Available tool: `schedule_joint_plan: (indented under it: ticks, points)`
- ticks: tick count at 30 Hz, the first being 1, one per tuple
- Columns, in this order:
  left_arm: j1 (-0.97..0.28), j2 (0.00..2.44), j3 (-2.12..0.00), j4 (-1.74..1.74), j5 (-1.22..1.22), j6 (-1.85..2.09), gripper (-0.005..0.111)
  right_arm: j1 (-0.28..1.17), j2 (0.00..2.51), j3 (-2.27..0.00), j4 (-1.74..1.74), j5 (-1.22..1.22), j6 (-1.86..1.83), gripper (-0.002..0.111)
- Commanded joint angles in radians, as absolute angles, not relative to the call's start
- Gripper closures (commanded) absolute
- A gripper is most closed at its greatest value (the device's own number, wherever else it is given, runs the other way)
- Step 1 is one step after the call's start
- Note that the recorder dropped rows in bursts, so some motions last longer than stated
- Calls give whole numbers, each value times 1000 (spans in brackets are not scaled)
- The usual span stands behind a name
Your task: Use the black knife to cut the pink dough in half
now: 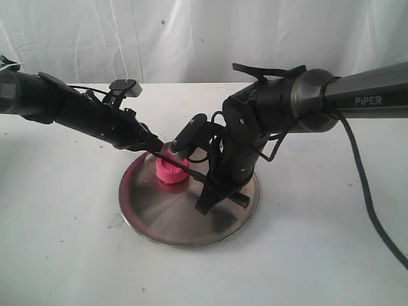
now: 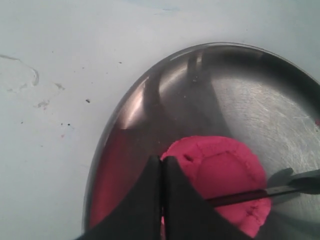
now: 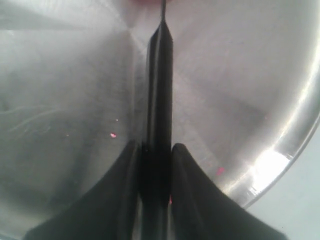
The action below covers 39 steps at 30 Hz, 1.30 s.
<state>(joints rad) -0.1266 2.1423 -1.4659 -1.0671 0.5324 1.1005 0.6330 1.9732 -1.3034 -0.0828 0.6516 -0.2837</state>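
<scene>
1. Exterior view: a round, shiny metal plate (image 1: pixel 159 226) lies on a white table (image 1: pixel 57 242). The pink dough (image 1: pixel 171 172), a soft thick lump, sits toward the plate's back left.
2. The left gripper (image 1: pixel 155 147), matte black, has its fingers pressed together, tips at the dough's edge, holding the tip end of the knife's blade.
3. The right gripper (image 1: pixel 210 194) pinches the black knife (image 1: pixel 197 173) by its glossy handle.
4. In the left wrist view, the slim blade (image 2: pixel 250 194) lies across the creased, dimpled dough (image 2: pixel 225 172).
</scene>
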Motion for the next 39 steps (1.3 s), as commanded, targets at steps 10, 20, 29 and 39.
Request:
schedule_joint_plan:
  ticks: [10, 20, 29, 39]
  points:
    - [-130, 2188, -1470, -1037, 605, 1099, 107, 628, 1950, -1303, -74, 624, -290, 108]
    - [-128, 2163, -1480, -1028, 618, 1099, 107, 628, 2002, -1303, -71, 620, -290, 108]
    - [-128, 2170, -1480, -1024, 619, 1099, 107, 628, 1987, -1305, -71, 620, -292, 108]
    - [-128, 2211, -1480, -1024, 625, 1097, 107, 628, 1951, -1305, -75, 618, -292, 108]
